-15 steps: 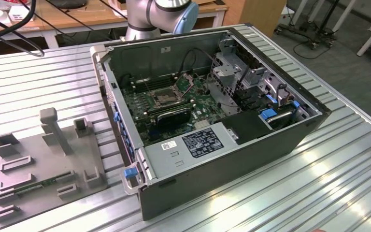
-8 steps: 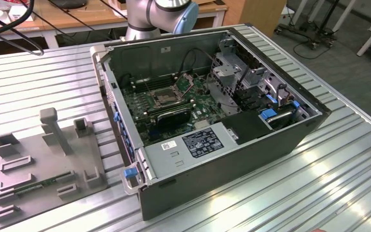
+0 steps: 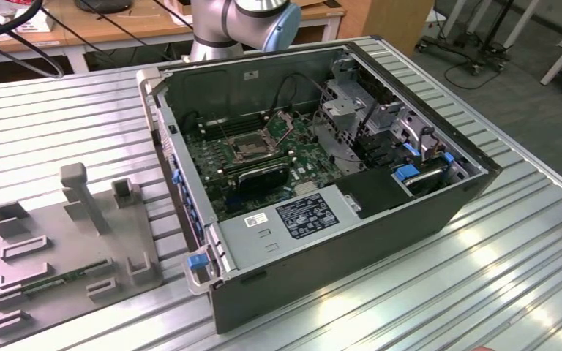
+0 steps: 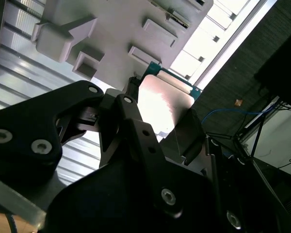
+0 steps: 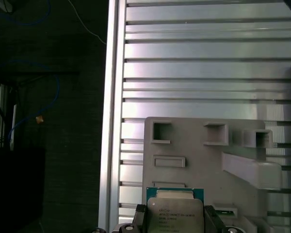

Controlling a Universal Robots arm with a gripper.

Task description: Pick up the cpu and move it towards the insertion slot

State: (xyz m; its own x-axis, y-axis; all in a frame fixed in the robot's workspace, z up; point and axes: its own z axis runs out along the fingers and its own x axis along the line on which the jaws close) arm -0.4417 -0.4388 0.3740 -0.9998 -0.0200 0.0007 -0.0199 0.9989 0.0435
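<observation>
The cpu (image 5: 174,213), a square silver-faced chip with a green rim, sits clamped between the gripper (image 5: 174,222) fingers. The insertion slot (image 3: 249,148), silver-framed with a dark centre, lies in the green circuit board (image 3: 213,157).

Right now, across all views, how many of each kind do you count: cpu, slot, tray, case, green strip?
cpu: 1, clamped in the gripper
slot: 1, inside the case
tray: 1
case: 1
green strip: 1, on the tray
Total: 5
</observation>
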